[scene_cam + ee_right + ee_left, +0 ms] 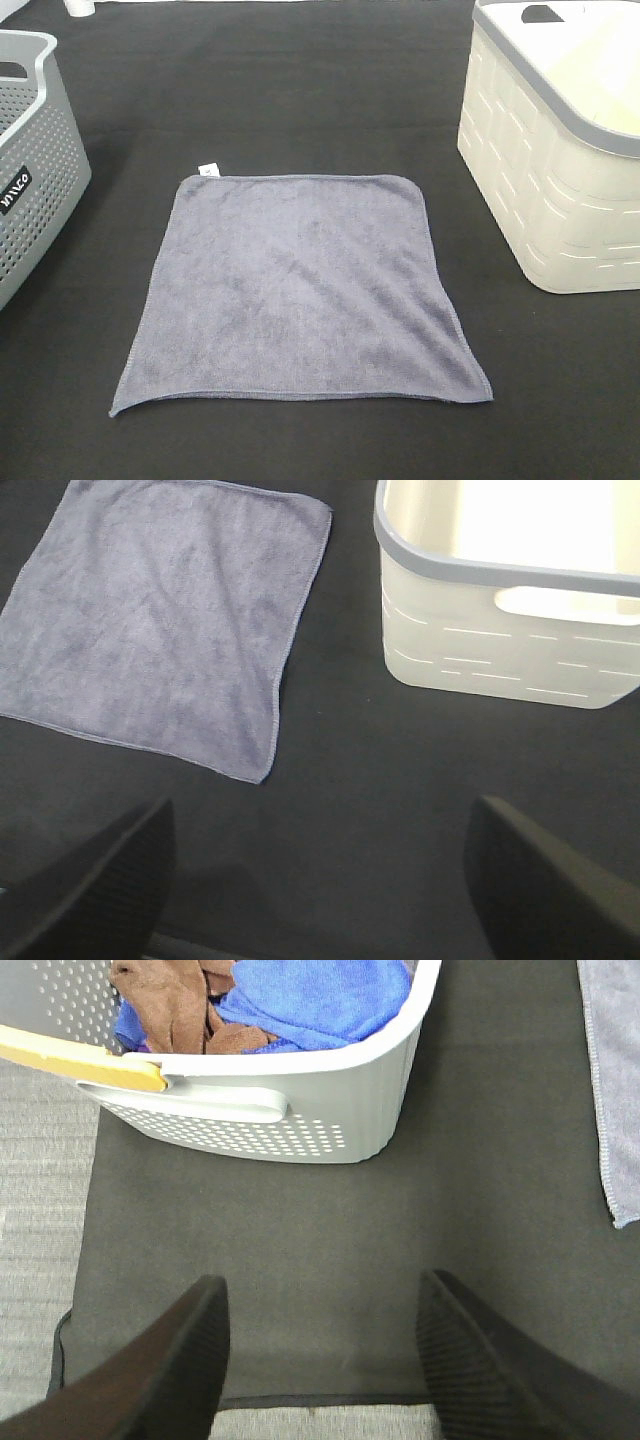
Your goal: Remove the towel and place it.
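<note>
The blue-grey towel (300, 290) lies spread flat on the black table covering, between the two baskets, with its small white tag (209, 169) at the far left corner. It also shows flat in the right wrist view as the towel (160, 620), and its edge (615, 1090) shows in the left wrist view. Neither gripper appears in the exterior high view. My left gripper (322, 1345) hangs open over bare black cloth, apart from the towel. My right gripper (320, 865) stands wide open with nothing between its fingers, short of the towel's near corner.
A grey perforated basket (30, 150) sits at the left; the same grey basket (300, 1110) holds blue and brown cloths. A cream basket with a grey rim (560, 150) stands at the right, seen too as the cream basket (500, 630). Grey floor (40, 1210) lies beyond the table's edge.
</note>
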Robot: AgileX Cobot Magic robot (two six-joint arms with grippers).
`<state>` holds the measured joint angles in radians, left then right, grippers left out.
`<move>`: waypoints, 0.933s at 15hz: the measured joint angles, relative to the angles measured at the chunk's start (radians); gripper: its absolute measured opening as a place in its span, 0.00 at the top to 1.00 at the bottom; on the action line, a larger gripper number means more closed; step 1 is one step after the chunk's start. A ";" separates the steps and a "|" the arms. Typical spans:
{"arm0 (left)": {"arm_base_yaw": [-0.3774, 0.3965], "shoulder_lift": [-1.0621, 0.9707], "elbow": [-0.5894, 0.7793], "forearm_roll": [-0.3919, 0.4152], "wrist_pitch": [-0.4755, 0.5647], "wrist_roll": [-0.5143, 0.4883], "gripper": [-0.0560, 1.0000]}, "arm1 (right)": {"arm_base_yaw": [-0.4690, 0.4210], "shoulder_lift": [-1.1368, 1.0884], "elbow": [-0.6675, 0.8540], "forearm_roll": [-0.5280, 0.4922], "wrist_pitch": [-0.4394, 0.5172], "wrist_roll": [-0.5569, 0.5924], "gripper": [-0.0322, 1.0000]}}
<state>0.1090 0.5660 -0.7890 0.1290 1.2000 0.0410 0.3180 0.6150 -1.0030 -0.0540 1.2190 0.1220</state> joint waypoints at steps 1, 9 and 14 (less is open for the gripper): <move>0.000 -0.044 0.017 -0.003 -0.007 0.000 0.44 | 0.000 -0.044 0.026 -0.009 0.001 0.000 0.23; 0.000 -0.361 0.155 -0.066 -0.020 0.021 0.44 | 0.000 -0.364 0.228 -0.020 0.001 -0.020 0.23; 0.000 -0.557 0.240 -0.074 -0.038 0.045 0.44 | 0.000 -0.539 0.329 -0.011 0.002 -0.095 0.23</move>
<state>0.1090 0.0090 -0.5490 0.0550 1.1620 0.0860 0.3180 0.0760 -0.6740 -0.0650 1.2210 0.0270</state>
